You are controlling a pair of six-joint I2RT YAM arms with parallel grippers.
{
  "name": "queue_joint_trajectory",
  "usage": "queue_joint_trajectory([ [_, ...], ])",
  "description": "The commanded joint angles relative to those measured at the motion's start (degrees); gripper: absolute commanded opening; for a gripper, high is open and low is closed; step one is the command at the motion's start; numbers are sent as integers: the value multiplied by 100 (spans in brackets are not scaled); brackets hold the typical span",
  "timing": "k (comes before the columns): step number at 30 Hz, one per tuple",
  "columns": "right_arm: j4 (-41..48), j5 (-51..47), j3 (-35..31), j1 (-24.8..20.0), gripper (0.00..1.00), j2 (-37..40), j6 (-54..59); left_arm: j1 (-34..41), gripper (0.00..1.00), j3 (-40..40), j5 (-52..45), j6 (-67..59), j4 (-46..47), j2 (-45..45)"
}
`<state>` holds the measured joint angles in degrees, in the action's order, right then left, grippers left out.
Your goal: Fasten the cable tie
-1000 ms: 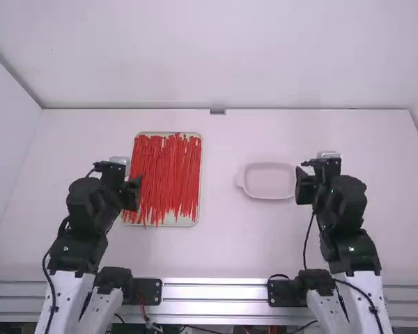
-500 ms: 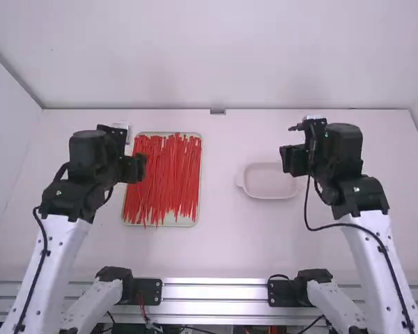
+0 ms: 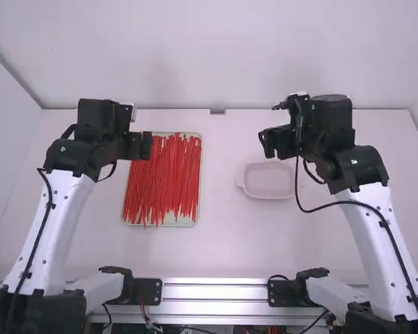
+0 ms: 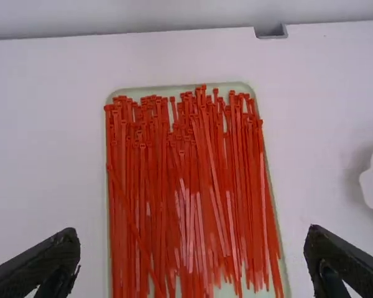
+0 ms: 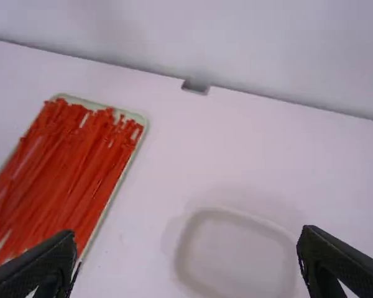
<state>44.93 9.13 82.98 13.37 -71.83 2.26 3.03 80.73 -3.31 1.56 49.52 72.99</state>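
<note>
A heap of red cable ties (image 3: 164, 177) lies lengthwise on a pale green tray (image 3: 197, 221), left of the table's middle. My left gripper (image 3: 145, 146) hangs above the tray's far left corner, open and empty. In the left wrist view the cable ties (image 4: 189, 186) lie spread below the left gripper (image 4: 189, 239), whose fingers stand wide apart. My right gripper (image 3: 267, 142) hovers over the far edge of a white dish (image 3: 268, 181), also open and empty. In the right wrist view the right gripper (image 5: 186, 239) faces the dish (image 5: 233, 254) and the ties (image 5: 62, 167).
A small grey bracket (image 3: 218, 110) sits at the table's back edge, against the white wall. Side walls close off the table on the left and right. White table surface shows between the tray and the dish, and in front of both.
Both arms have risen from a low folded pose and stretched forward. The left gripper went up over the tray's far left corner, the right one up and leftward over the dish.
</note>
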Motion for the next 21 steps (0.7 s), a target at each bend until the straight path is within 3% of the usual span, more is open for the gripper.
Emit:
queue_joint_trajectory([
  [1, 123, -423, 264, 75, 96, -205, -150, 74, 97, 274, -11, 13, 86, 135],
  [6, 271, -1178, 423, 224, 98, -410, -284, 82, 99, 452, 5, 15, 199, 293],
  [13, 295, -1246, 439, 308, 98, -422, -201, 83, 99, 481, 280, 22, 214, 319],
  [21, 358, -1180, 439, 35, 98, -413, -551, 83, 99, 481, 275, 59, 61, 319],
])
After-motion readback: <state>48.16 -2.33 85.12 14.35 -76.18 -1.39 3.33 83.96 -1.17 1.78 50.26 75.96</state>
